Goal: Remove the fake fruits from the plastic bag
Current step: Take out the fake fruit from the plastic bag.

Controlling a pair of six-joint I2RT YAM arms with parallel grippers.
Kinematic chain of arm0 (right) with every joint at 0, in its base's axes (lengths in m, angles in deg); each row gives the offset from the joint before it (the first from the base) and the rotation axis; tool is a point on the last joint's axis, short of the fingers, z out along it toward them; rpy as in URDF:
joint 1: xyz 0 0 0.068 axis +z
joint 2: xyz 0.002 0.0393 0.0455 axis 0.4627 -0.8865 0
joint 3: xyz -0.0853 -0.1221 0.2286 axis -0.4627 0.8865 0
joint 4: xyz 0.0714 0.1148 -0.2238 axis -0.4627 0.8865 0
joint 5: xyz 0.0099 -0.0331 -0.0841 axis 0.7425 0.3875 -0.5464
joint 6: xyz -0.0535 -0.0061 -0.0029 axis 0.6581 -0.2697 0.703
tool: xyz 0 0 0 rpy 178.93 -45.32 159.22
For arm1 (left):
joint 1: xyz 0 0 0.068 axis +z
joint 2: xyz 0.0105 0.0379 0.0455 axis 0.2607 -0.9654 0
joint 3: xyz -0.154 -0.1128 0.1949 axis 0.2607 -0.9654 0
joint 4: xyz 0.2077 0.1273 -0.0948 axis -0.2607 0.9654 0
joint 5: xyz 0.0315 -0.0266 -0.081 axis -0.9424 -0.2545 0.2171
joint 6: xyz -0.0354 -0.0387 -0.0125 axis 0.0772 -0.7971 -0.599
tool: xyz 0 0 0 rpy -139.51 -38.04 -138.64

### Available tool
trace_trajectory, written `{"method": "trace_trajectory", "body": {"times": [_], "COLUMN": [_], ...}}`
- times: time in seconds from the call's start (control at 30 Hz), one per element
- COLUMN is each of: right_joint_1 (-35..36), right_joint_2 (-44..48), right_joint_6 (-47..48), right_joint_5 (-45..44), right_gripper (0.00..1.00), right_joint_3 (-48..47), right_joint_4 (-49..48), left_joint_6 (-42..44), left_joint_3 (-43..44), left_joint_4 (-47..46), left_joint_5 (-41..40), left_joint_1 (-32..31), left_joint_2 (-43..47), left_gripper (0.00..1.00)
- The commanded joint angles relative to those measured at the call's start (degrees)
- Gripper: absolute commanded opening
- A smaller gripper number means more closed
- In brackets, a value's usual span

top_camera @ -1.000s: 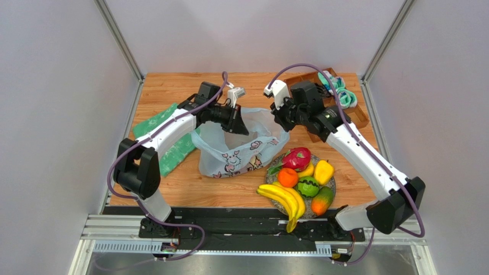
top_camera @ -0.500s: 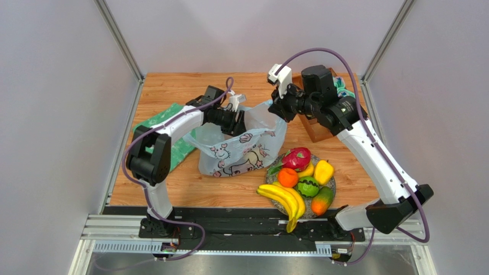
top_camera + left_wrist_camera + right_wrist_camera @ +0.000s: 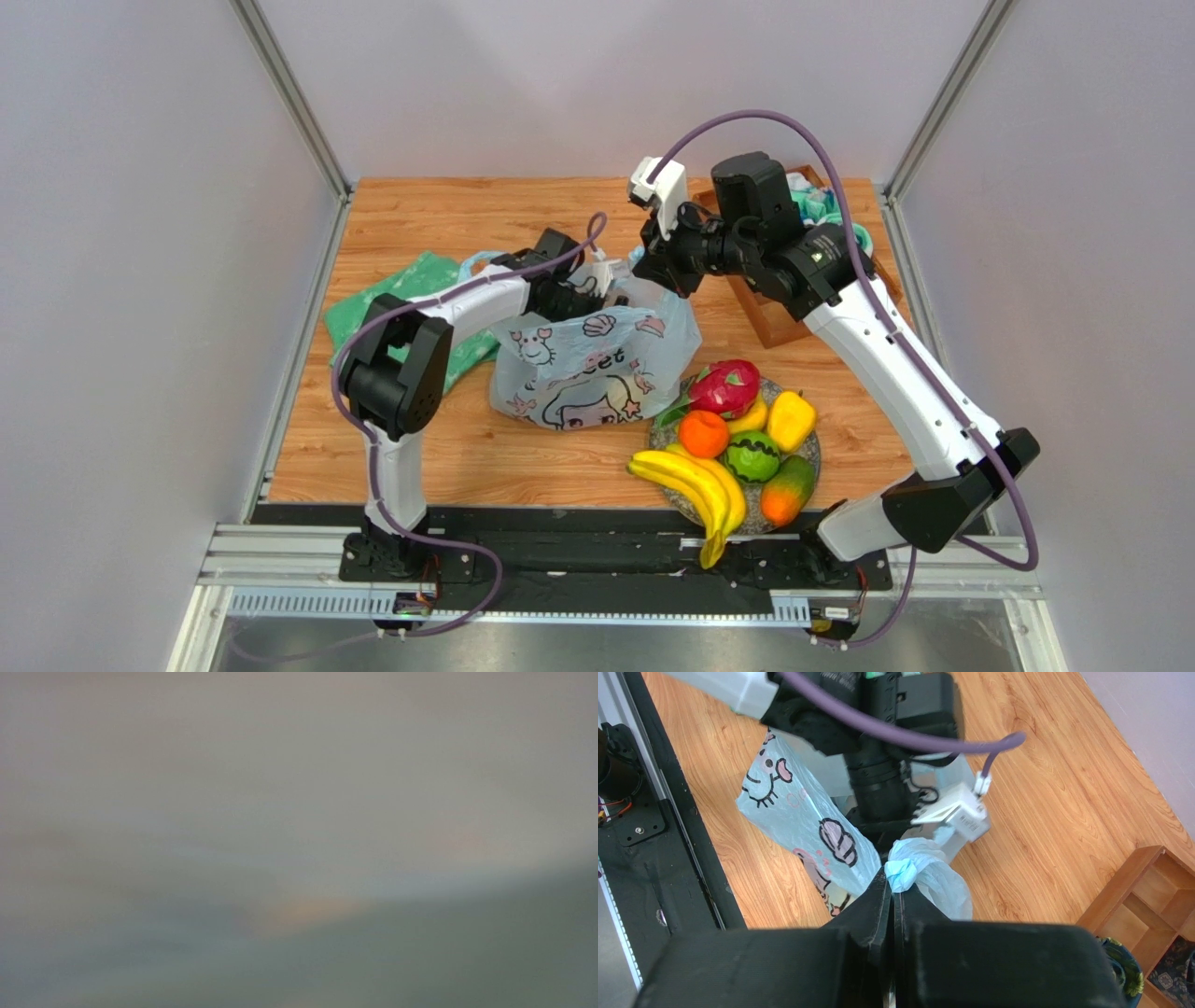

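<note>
The plastic bag (image 3: 589, 367) stands on the table between my two arms, just left of the plate (image 3: 654, 434), with its cartoon print facing up towards the overhead camera. My left wrist camera gives only a grey-blue blur, so nothing can be made out there. From above, my left gripper (image 3: 596, 284) is sunk into the bag's mouth and its fingers are hidden by the film, so I cannot tell whether they are spread or closed. The film also hides whether any fruit remains inside. My right gripper (image 3: 893, 882) is clenched on a bunched, knotted bit of the bag's handle, held up just beside my left wrist. Compared with half a second ago, the bag stands taller and more square to the overhead camera, my right gripper has shifted left with the handle, and my left elbow has swung in closer to the bag. The fake fruits (image 3: 725, 445) lie heaped on the plate: dragon fruit (image 3: 725, 388), orange (image 3: 703, 434), bananas (image 3: 694, 486), mango (image 3: 787, 490), a yellow piece (image 3: 791, 419) and a green piece (image 3: 753, 457). The wooden tray (image 3: 776, 319) at the far right holds teal socks (image 3: 828, 210), mostly hidden behind my right arm. A green cloth (image 3: 400, 291) lies partly under my left arm.
</note>
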Motion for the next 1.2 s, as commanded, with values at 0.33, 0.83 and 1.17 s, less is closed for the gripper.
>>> {"method": "trace_trajectory", "body": {"times": [0.33, 0.83, 1.17], "right_joint_1": [0.0, 0.0, -1.2], "right_joint_2": [0.4, 0.0, -1.9], "right_joint_6": [-3.3, -4.3, -4.6], "right_joint_5": [-0.8, -0.3, -8.1], "right_gripper": [0.00, 0.00, 0.00], "right_joint_3": [1.3, 2.1, 4.3], "right_joint_4": [-4.7, -5.5, -7.4], "left_joint_6": [3.5, 0.9, 5.7], "left_joint_3": [-13.2, -5.0, -0.7], "left_joint_4": [-12.6, -10.8, 0.4], "left_joint_5": [-7.7, -12.4, -1.5], "left_joint_1": [-5.7, -7.7, 1.8], "left_joint_2": [6.6, -3.5, 11.1], "left_gripper": [0.86, 0.65, 0.09]}}
